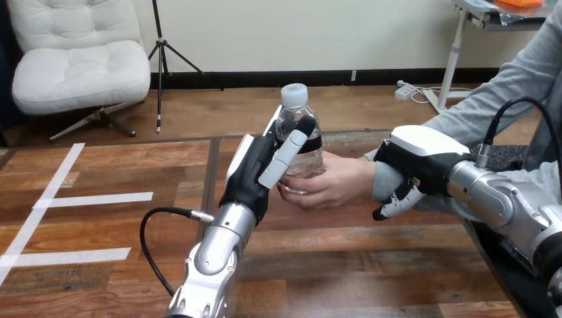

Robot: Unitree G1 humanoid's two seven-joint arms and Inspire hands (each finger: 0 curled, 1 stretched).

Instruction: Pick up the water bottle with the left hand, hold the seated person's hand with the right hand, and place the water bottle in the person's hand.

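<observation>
A clear water bottle [296,118] with a white cap stands upright above the middle of the table. My left hand [250,171] is open around it from the left, its fingers [286,154] lying across the bottle's front. The person's hand [337,185] comes in from the right and cups the bottle's lower part, its fingers wrapped under and around it. My right hand [424,159] sits over the person's wrist at the grey sleeve, with its fingers [397,203] curled down around the wrist's near side.
The wooden table [344,265] stretches below both arms. A black cable [156,238] loops from my left forearm over the table's left part. The person's grey-sleeved arm [504,99] reaches in from the upper right.
</observation>
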